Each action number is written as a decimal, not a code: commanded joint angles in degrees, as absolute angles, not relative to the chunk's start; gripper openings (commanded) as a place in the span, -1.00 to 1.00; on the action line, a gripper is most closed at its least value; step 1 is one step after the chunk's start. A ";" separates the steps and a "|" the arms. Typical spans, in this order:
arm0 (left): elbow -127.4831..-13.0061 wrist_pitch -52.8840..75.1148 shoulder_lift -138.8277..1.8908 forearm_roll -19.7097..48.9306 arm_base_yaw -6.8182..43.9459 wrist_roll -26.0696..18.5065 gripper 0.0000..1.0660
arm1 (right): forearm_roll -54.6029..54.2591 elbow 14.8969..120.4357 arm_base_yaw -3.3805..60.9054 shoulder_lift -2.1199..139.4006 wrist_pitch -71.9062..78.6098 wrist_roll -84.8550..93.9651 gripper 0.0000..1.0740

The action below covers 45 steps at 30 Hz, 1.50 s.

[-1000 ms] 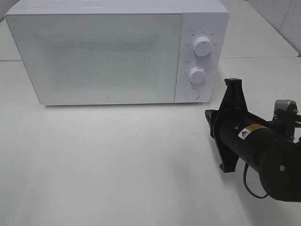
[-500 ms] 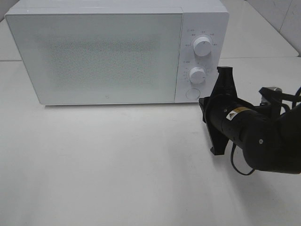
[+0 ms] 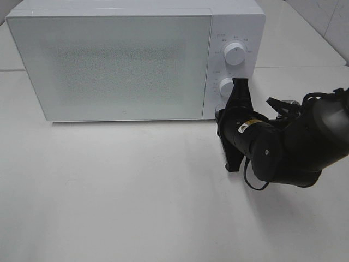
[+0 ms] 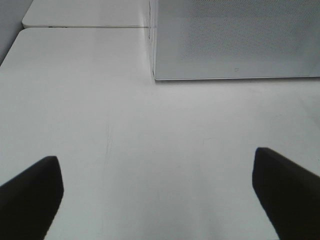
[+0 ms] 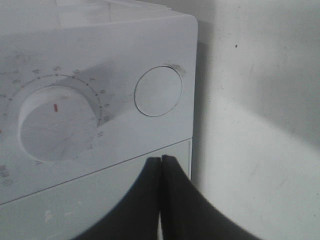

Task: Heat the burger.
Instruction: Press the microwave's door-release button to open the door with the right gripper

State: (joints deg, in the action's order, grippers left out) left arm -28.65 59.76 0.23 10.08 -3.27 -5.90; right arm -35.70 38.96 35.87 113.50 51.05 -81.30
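The burger is out of view. The white microwave [image 3: 120, 60] stands at the back of the table with its door closed. My right arm [image 3: 272, 147] reaches in from the right to the lower corner of the control panel, covering the round button there. In the right wrist view my right gripper [image 5: 161, 167] is shut with nothing in it, its tips just short of the panel, near the round button [image 5: 158, 91] and the lower dial [image 5: 56, 122]. My left gripper [image 4: 156, 165] is open and empty above bare table, facing the microwave's left front corner [image 4: 155, 75].
Two white dials [image 3: 234, 53] [image 3: 228, 87] sit on the microwave's right panel. White table [image 3: 109, 191] stretches in front of the microwave. A seam with a second table surface [image 4: 85, 26] runs behind the left side.
My right arm has swung left and toward the microwave, from the table's right side up to the control panel, now covering the round button. The left gripper has not moved.
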 commanded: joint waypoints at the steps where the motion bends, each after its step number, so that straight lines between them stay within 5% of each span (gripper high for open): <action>1: -28.48 59.36 1.49 10.37 -2.86 -5.67 0.83 | -35.81 41.37 35.18 115.39 49.73 -81.13 -0.99; 45: -28.48 59.36 1.49 10.31 -2.86 -5.67 0.83 | -44.18 54.77 31.34 123.42 57.35 -69.67 -0.99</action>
